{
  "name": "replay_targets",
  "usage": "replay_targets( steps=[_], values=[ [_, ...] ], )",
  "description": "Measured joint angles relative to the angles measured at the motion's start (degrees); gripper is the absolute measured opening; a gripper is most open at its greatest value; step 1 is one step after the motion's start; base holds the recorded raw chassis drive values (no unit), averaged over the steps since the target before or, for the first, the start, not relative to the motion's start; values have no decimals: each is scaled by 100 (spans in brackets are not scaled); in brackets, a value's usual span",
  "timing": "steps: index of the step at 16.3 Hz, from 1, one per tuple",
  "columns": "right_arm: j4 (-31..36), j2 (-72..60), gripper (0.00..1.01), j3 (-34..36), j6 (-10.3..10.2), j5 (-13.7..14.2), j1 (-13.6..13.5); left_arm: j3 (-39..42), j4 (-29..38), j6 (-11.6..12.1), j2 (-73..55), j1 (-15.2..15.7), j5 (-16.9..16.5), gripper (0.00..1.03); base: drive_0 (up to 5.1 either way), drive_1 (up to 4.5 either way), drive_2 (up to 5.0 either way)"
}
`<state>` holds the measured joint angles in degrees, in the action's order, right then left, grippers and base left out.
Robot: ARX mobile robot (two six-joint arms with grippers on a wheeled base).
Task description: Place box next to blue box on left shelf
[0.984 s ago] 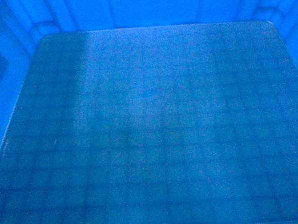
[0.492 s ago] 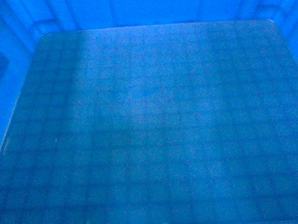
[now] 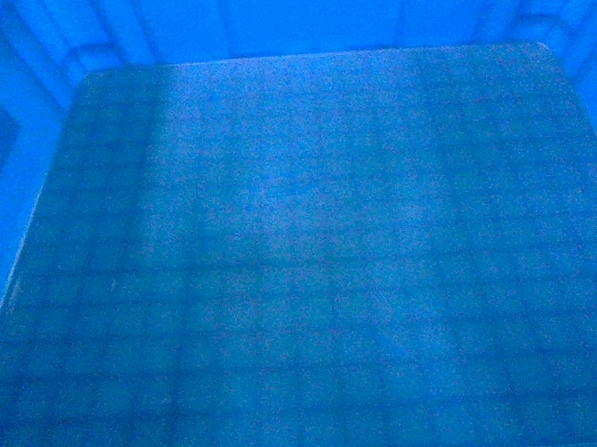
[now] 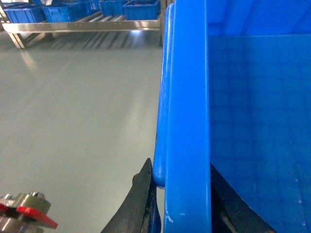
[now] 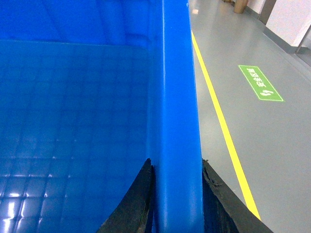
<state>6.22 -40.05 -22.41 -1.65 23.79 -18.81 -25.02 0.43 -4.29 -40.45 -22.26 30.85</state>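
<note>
The box (image 3: 300, 253), a bright blue open-top crate, fills the head view with its gridded floor and ribbed walls. My left gripper (image 4: 180, 165) is shut on the box's left rim (image 4: 187, 97), one black finger outside the wall and one inside. My right gripper (image 5: 176, 161) is shut on the right rim (image 5: 176, 73) in the same way. Far ahead in the left wrist view, a metal shelf (image 4: 87, 25) carries several blue boxes (image 4: 141, 9). Neither gripper shows in the head view.
Grey floor lies between the box and the shelf. On the right, a yellow floor line (image 5: 218, 111) and a green floor sign (image 5: 261, 83) run alongside. A red-tipped robot part (image 4: 29, 216) shows at the lower left of the left wrist view.
The box floor has shifted only a few pixels up and then back down in the head view.
</note>
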Motion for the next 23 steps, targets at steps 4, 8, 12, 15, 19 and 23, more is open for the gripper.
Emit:
replay_targets(
  steps=[4,8,12,15,19,23],
  values=[
    [-13,-9,20,0,0,-2,0,0,0,4,0,0,4,18,0,433,-434],
    [2,-11,20,0,2,0,0,0,17,4,-2,0,4,18,-6,428,-439],
    [4,-9,20,0,2,0,0,0,9,2,-2,0,2,17,-8,425,-442],
    [-2,-9,20,0,4,-2,0,0,-7,2,-2,0,2,17,2,436,-431],
    [-20,-9,20,0,2,0,0,0,-15,2,-4,0,2,17,8,442,-425],
    [-15,-9,20,0,2,-2,-2,2,0,4,0,0,11,17,1,434,-432]
  ],
)
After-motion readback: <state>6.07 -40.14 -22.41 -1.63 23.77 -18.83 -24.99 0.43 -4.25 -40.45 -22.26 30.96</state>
